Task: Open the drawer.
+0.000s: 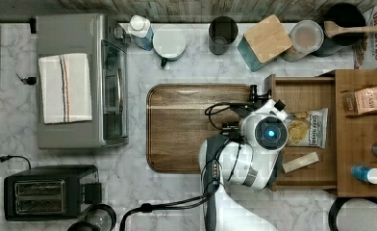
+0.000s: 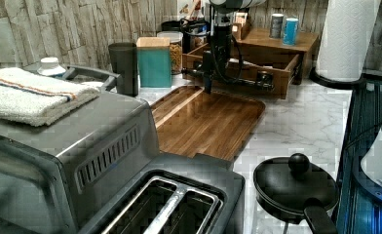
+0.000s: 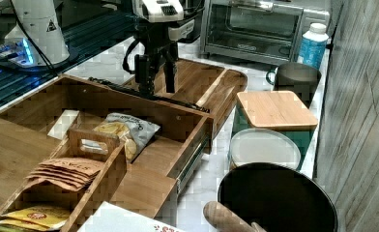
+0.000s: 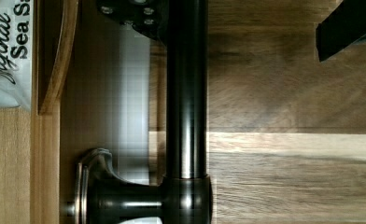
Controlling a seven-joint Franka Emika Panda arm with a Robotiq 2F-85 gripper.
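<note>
Claw fingers are sitting spread either side of the black bar handle, not pinching. Drawer is already sticking out over the cutting board. We're guessing stiff wood, smooth slides, so grab the bar mid-span.

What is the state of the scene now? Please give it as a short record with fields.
drawer: pulled out, contents visible
handle: black bar across the drawer front
claw: fingers apart, straddling the handle
in drawer: chip bag, pale flat block
cutting board: on the counter, in front of the drawer
toaster oven: folded towel on top
</note>
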